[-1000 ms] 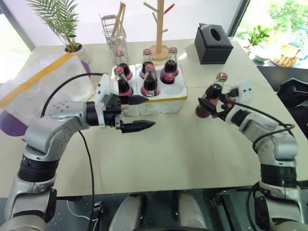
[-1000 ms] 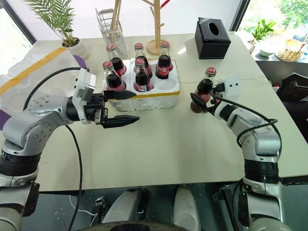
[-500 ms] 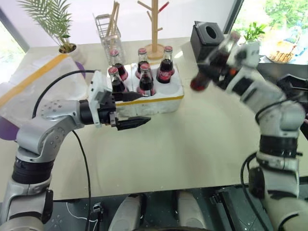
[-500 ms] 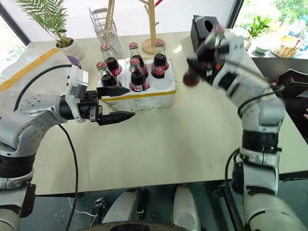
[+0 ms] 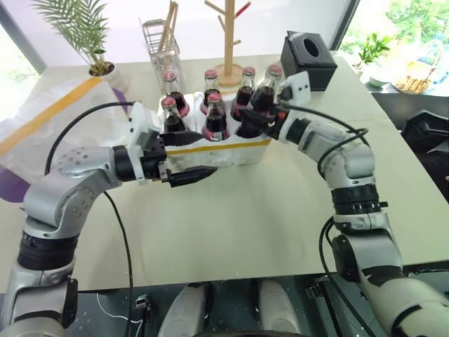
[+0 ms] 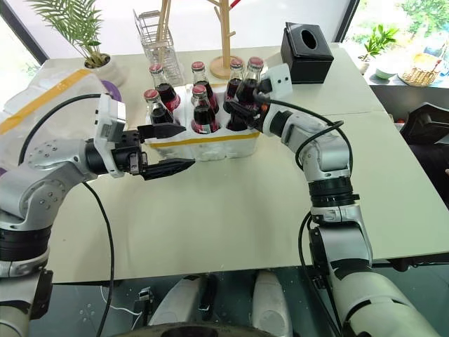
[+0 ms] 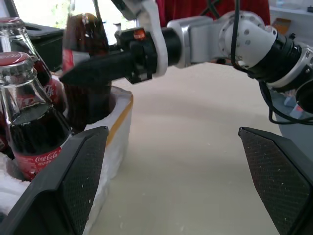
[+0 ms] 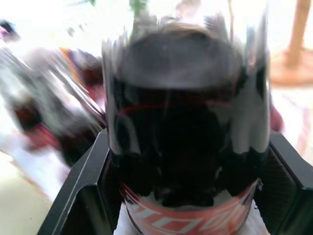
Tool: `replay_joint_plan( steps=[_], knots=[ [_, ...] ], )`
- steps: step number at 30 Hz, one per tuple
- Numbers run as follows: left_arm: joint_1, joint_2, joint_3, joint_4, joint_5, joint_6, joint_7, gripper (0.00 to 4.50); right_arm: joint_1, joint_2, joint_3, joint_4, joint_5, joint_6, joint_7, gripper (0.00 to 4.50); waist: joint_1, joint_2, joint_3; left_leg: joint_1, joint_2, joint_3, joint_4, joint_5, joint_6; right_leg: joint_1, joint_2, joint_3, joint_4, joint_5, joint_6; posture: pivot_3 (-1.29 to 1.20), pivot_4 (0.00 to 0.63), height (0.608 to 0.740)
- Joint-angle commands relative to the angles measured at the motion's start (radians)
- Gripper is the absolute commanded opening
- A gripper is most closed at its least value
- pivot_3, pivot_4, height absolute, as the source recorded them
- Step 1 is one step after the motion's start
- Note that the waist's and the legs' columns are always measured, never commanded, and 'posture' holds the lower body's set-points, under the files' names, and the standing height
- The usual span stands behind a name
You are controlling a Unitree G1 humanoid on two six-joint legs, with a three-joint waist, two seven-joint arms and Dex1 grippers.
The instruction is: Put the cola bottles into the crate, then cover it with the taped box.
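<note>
Right pincer (image 6: 238,112) clamps sixth cola bottle (image 6: 245,90) above crate (image 6: 210,144) front-right well | left pincer (image 6: 163,149) wide, empty, beside crate | taped box (image 6: 35,105) on tabletop far left | risk: tilted bottle strikes well rim or neighbouring bottle, toppling.

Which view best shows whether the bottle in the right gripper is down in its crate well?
The left wrist view: the held cola bottle is still raised at the mouth of the crate corner well, the right gripper clamped on it. The eye views show it tilted at the crate's near right corner; the right wrist view shows its glass close up.
</note>
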Motion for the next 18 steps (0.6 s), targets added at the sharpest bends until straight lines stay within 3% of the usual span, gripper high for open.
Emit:
replay_joint_plan(
  steps=[1,4,6,8,13,18],
  knots=[
    [0.016,0.023,0.05,-0.044,-0.009,-0.01,0.007,4.5,-0.019,-0.023,0.038,-0.039,-0.047,-0.083,0.072,2.79,-0.002,0.0,0.0,0.0,0.0,0.0,0.0,0.0,0.0,0.0,0.0,0.0,0.0,0.0,0.0,0.0,0.15,0.74],
    [0.021,0.027,0.06,-0.037,-0.005,-0.013,0.009,4.5,-0.019,-0.018,0.088,0.032,-0.087,-0.083,0.114,2.79,-0.002,0.0,0.0,0.0,0.001,0.0,0.0,0.0,0.0,0.0,0.001,0.0,0.0,0.0,0.0,0.0,0.15,0.74],
    [0.018,0.032,0.062,-0.03,-0.002,-0.017,0.008,4.5,-0.035,-0.003,0.091,0.081,-0.102,-0.088,0.114,3.8,0.0,0.0,0.0,0.001,0.001,0.0,0.0,0.0,0.0,0.001,0.001,0.0,0.0,0.0,0.0,0.0,0.15,0.74],
    [0.018,0.044,0.063,-0.022,0.008,-0.021,0.002,4.5,-0.045,0.002,0.096,0.103,-0.125,-0.113,0.117,4.46,-0.001,-0.001,0.0,0.001,0.001,0.0,0.0,0.0,0.0,0.001,0.001,0.0,0.0,0.0,0.0,0.0,0.15,0.74],
    [0.047,0.136,0.104,-0.009,0.035,-0.033,-0.042,4.5,-0.04,-0.018,0.072,0.014,-0.121,-0.102,0.132,4.46,-0.005,0.0,0.0,0.002,0.001,0.0,0.0,0.0,0.0,0.002,0.001,0.0,0.0,0.0,0.0,0.0,0.15,0.74],
    [0.146,0.341,0.289,0.018,0.01,0.03,-0.134,4.5,-0.009,-0.162,-0.034,-0.218,0.0,0.046,0.218,4.46,0.0,0.0,0.0,0.0,0.001,0.0,-0.001,0.0,0.0,-0.001,0.001,0.0,0.001,0.0,0.0,0.0,0.15,0.74]
  ],
)
